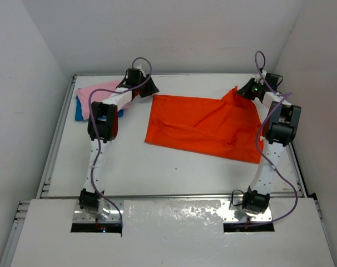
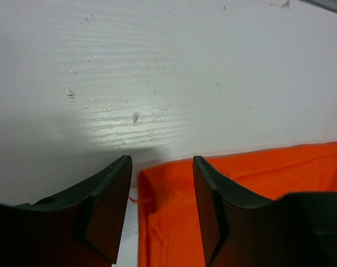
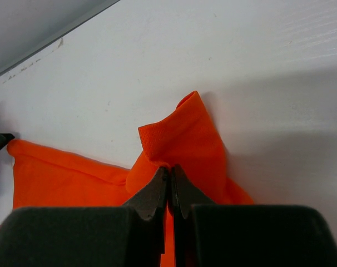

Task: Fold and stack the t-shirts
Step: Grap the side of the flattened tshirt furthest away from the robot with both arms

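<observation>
At tabletop (image 1: 157, 167) far left: pink t-shirt (image 1: 99, 89) over blue t-shirt (image 1: 79, 114) | left tool (image 1: 150, 92), jaws apart, at orange-red t-shirt (image 1: 202, 125) far-left corner | shirt spread flat centre-right | right tool (image 1: 239, 92) clamped on its raised far-right corner.

1 overhead view, 2 wrist close-ups

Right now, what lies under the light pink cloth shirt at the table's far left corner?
A blue cloth shirt shows beneath the light pink shirt, sticking out along its near edge. The left arm crosses both, so their right part and anything deeper are hidden.
</observation>
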Controlling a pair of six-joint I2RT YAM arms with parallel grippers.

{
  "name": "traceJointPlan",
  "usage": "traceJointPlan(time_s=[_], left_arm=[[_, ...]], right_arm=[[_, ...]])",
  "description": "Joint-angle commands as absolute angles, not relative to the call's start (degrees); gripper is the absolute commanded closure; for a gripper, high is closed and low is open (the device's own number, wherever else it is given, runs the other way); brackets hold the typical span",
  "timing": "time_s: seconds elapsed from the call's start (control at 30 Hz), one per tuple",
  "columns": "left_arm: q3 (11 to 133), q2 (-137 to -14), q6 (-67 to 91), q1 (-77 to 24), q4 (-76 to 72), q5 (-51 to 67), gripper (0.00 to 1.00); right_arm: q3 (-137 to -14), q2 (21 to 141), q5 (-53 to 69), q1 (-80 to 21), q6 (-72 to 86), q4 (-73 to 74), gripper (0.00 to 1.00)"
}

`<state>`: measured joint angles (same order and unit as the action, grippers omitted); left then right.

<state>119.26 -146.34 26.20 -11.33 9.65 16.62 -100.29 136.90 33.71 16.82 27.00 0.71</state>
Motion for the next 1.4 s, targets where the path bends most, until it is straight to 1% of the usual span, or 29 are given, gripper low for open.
traceJointPlan(time_s=[0.0,0.07,0.23,0.37,0.5,0.67,0.7,0.73,0.77,0.8,0.83,0.87,0.97,1.17,1.37], left_arm=[[121.2,-147.3,27.5,-12.0,7.7,19.2,0.55],[120.3,-147.2,27.2,-12.1,8.8,19.7,0.57],[114.5,-143.4,25.4,-12.2,8.8,19.7,0.57],[114.5,-142.8,23.6,-12.2,11.2,19.1,0.57],[115.6,-142.4,21.2,-12.2,16.2,16.0,0.57],[115.3,-141.8,20.0,-12.2,17.9,14.3,0.58],[115.4,-141.9,20.0,-12.2,18.0,14.5,0.6],[115.3,-142.0,20.1,-12.2,17.8,14.8,0.66],[115.3,-142.1,20.4,-12.2,17.5,15.3,0.79],[115.2,-142.0,21.3,-12.2,16.5,16.3,0.86],[114.8,-141.9,22.0,-12.2,15.7,17.0,0.97],[114.4,-141.7,22.5,-12.2,14.9,17.4,1.0],[111.6,-138.4,24.6,-12.2,11.0,17.4,1.0],[110.0,-133.0,24.3,-12.1,10.4,16.6,1.0],[106.2,-127.8,23.3,-12.1,9.9,16.8,1.0]], right_arm=[[-100.7,135.1,35.1,17.4,25.7,-0.2,0.97],[-100.8,135.4,35.0,17.4,25.8,-0.2,0.96],[-102.3,135.8,35.1,17.5,26.6,-0.6,0.96],[-102.9,135.9,35.0,17.5,27.0,-0.6,0.96],[-102.2,135.4,35.1,17.6,26.8,-0.6,0.96],[-101.4,134.5,35.1,17.8,26.6,-0.5,0.96],[-101.4,134.4,35.1,17.8,26.5,-0.5,0.96],[-101.4,134.4,35.0,17.8,26.5,-0.5,0.96],[-101.4,134.4,35.1,17.7,26.6,-0.6,0.96],[-101.4,134.4,35.1,17.8,26.7,-1.0,0.96],[-101.2,134.2,35.1,17.8,26.8,-1.4,0.97],[-100.8,133.5,35.1,17.8,27.2,-1.9,0.97],[-97.9,131.0,34.1,17.9,27.2,-4.9,1.0],[-93.1,126.2,34.5,18.8,29.4,-9.1,1.0],[-85.7,119.3,35.5,19.2,27.8,-9.3,1.0]])
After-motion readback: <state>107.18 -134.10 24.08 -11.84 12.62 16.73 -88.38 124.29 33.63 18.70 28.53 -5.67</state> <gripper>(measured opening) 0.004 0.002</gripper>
